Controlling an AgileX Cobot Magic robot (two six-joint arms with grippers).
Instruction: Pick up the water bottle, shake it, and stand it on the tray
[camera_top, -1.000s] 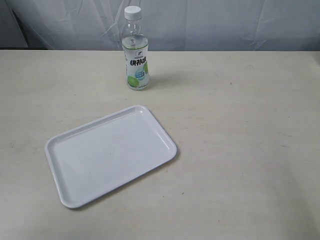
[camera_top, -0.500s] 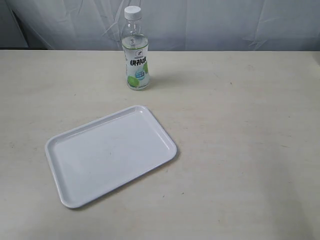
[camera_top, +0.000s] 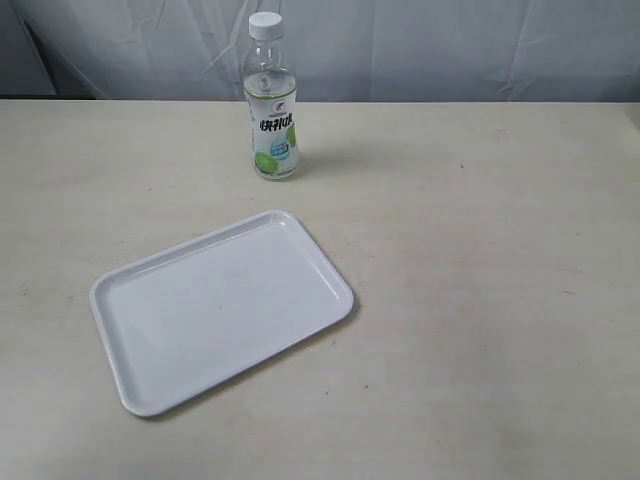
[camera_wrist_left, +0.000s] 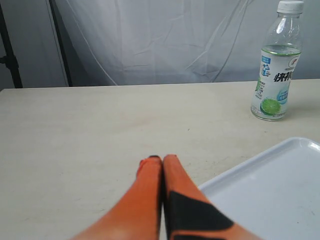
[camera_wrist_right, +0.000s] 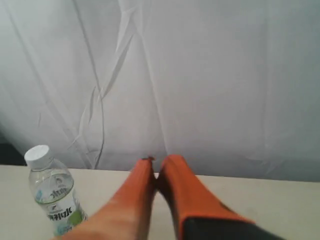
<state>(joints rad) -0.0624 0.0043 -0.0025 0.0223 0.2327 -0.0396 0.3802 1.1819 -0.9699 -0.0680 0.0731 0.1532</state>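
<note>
The water bottle (camera_top: 272, 110) stands upright near the back of the table, with a clear body, a white cap and a label with a green lime. The white tray (camera_top: 220, 310) lies flat and bare in front of it, towards the left. Neither gripper appears in the exterior view. In the left wrist view my left gripper (camera_wrist_left: 161, 158) is shut and holds nothing, well above the table beside the tray (camera_wrist_left: 270, 190), and the bottle (camera_wrist_left: 276, 75) is well beyond it. My right gripper (camera_wrist_right: 157, 161) is slightly open and holds nothing, raised, with the bottle (camera_wrist_right: 52, 195) off to one side.
A beige tabletop (camera_top: 480, 300) spreads around the tray and bottle. A white cloth backdrop (camera_top: 420, 45) hangs behind the table's far edge. A dark stand pole (camera_wrist_left: 60, 42) rises at the backdrop's side in the left wrist view.
</note>
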